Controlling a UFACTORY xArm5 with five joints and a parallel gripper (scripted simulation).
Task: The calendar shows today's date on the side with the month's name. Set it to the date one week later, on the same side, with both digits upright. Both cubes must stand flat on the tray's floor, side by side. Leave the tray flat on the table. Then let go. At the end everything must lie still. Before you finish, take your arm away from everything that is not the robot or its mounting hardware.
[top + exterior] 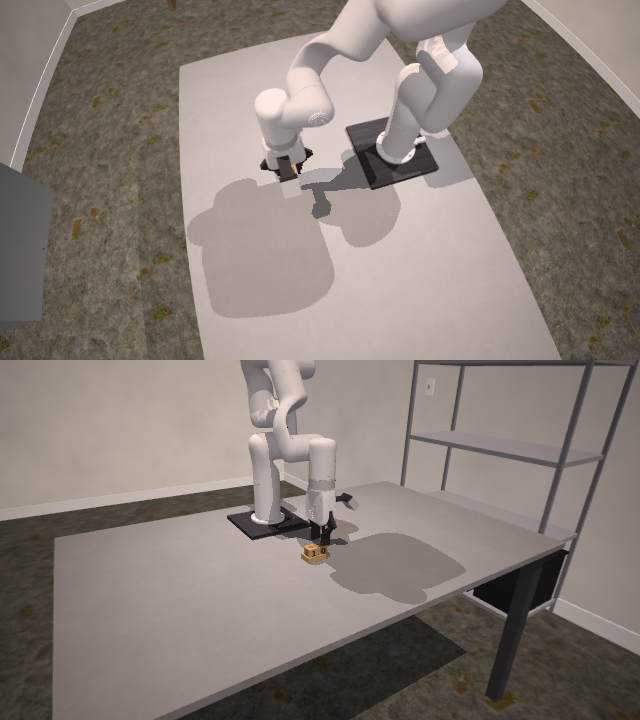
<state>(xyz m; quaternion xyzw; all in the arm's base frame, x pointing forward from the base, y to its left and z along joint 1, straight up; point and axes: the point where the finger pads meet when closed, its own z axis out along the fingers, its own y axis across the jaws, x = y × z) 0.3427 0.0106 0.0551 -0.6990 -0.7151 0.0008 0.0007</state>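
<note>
The small wooden calendar (315, 554) stands on the table in front of the arm's base. Its tray holds two cubes side by side, and the side facing the exterior camera shows "1" on the left cube (311, 551) and "0" on the right cube (322, 550). I cannot read a month name at this size. My gripper (322, 536) points straight down, just above and behind the right cube, with its fingers partly apart and nothing between them. In the top view the gripper (287, 170) hides most of the calendar; only an orange edge (294, 171) shows.
The arm's black base plate (391, 151) lies behind the calendar, also seen in the exterior view (262, 524). A metal shelf rack (505, 450) stands off the table's right end. A grey box (22, 250) stands on the floor at the left.
</note>
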